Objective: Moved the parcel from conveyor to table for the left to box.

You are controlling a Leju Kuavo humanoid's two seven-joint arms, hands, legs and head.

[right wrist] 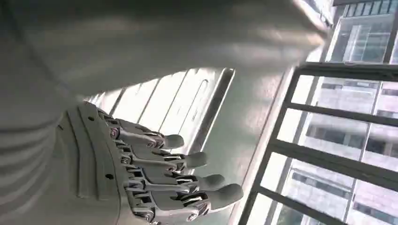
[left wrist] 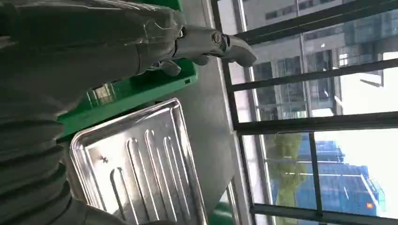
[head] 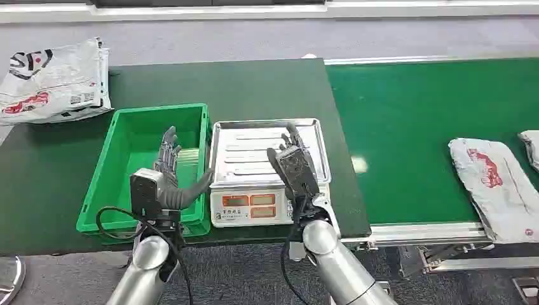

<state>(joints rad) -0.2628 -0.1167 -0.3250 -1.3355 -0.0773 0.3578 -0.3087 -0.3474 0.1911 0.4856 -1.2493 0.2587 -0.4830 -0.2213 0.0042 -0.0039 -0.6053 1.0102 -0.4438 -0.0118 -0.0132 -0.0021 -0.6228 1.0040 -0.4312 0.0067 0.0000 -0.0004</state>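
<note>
Both hands empty, fingers spread: left hand (head: 166, 173) above the green plastic crate (head: 124, 210), right hand (head: 296, 166) over the ribbed steel tray (head: 222, 135) of the white digital scale (head: 246, 208). White plastic mailer parcel with red print (head: 493, 187) well apart, far right on the green conveyor belt (head: 413, 127), overhanging its near edge. Risks, as a guess: slipping off that edge before any grip; sliding on thin slick film under a loose pinch; clipping the tray on the reach rightward. Red logo too blurred to read; "SF" legible on white mailer bags (head: 54, 79) at the dark green surface (head: 51, 165), far left; orange scale readout illegible.
</note>
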